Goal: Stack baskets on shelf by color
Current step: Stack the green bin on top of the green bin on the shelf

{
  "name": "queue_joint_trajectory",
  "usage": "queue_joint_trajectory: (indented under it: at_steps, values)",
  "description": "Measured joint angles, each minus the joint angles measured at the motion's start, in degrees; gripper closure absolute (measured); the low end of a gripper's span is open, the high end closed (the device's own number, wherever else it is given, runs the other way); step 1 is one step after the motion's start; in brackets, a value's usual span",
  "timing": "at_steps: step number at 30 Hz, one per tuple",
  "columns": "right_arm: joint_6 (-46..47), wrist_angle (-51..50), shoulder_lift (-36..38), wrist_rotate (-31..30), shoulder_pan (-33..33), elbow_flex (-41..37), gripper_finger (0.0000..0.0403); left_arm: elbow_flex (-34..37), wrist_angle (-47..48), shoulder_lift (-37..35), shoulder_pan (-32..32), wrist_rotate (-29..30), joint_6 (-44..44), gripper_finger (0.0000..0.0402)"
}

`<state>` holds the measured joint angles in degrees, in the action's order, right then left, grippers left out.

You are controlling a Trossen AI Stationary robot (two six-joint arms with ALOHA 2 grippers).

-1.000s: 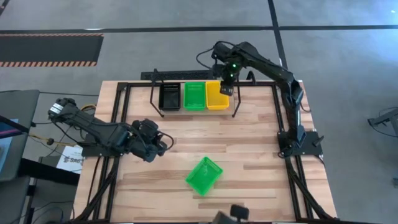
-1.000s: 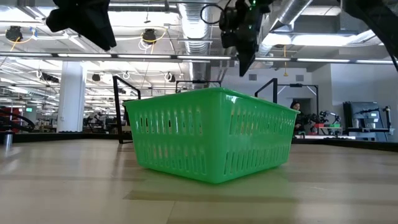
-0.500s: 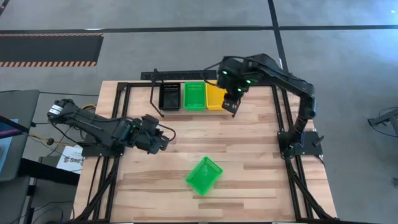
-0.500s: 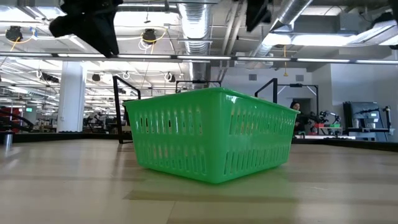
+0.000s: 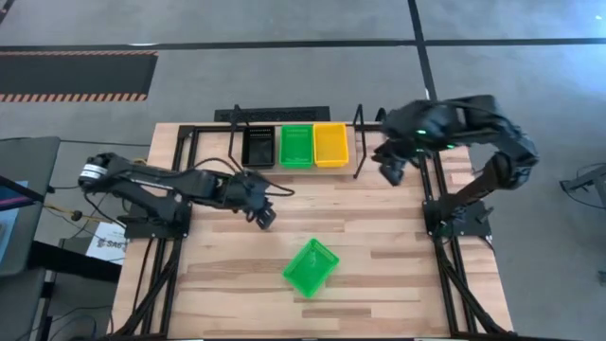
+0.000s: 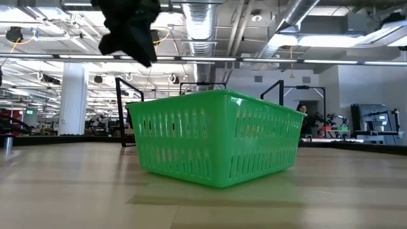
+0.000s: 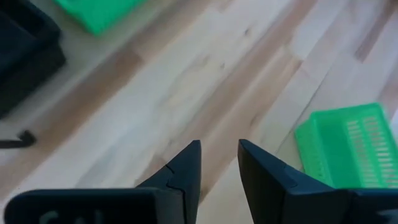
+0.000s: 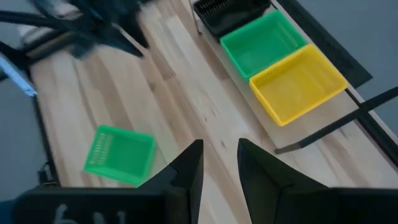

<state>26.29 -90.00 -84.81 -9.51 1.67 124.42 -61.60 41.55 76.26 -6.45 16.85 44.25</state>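
- On the shelf (image 5: 284,169) at the far edge of the table (image 5: 398,237), three basket stacks sit side by side: black basket (image 5: 258,147) at the left end, green shelf basket (image 5: 296,145) in the middle, yellow basket (image 5: 330,143) at the right end. How many baskets lie in each stack cannot be told from above.
- Black wire uprights stand at both ends of the shelf; the right one is just beside the yellow basket.
- Near the front of the table, a loose green basket (image 5: 311,266) rests on the wood, turned at an angle to the table edges, well apart from the shelf. The low view shows it upright, open side up, nothing in it visible.
- The left gripper (image 5: 265,216) is out over the middle of the table, between the shelf and the loose green basket, above the wood and touching neither. Its wrist view shows the two fingers with a narrow gap between them and nothing in that gap.
- The right gripper (image 5: 390,170) hangs over the right part of the table, beyond the shelf's right upright, clear of the yellow basket. Its wrist view shows its fingers slightly apart and empty, with the shelf and the loose green basket beyond them.
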Motion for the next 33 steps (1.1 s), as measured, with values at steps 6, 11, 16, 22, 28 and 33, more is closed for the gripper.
queue_joint_trajectory:
  at_steps: [6,11,16,22,28,33]
  values:
    - [1.3,0.0,4.6,-2.6,-5.1,0.0,0.0285,0.0,-7.3,7.8,1.4,-6.2,2.0,0.0305]
    - [0.4,0.0,7.0,-2.8,-6.9,0.0,0.0285,0.0,-21.6,14.3,1.2,-14.7,5.6,0.0305]
    - [-1.7,0.0,8.2,-2.8,-7.0,0.0,0.0285,-1.1,-24.6,19.2,-0.2,-18.7,9.9,0.0310]
    - [-5.9,0.0,9.5,-2.8,-6.9,0.0,0.0285,-3.3,-24.5,20.6,-3.8,-17.2,14.9,0.0337]
    - [-8.6,0.0,11.4,-2.7,-6.9,0.0,0.0284,-10.9,-19.0,20.6,-7.0,-14.4,16.4,0.0371]
    - [-10.1,0.0,13.4,-2.6,-6.7,0.0,0.0284,-18.9,-4.7,20.6,-9.7,-11.5,18.8,0.0398]
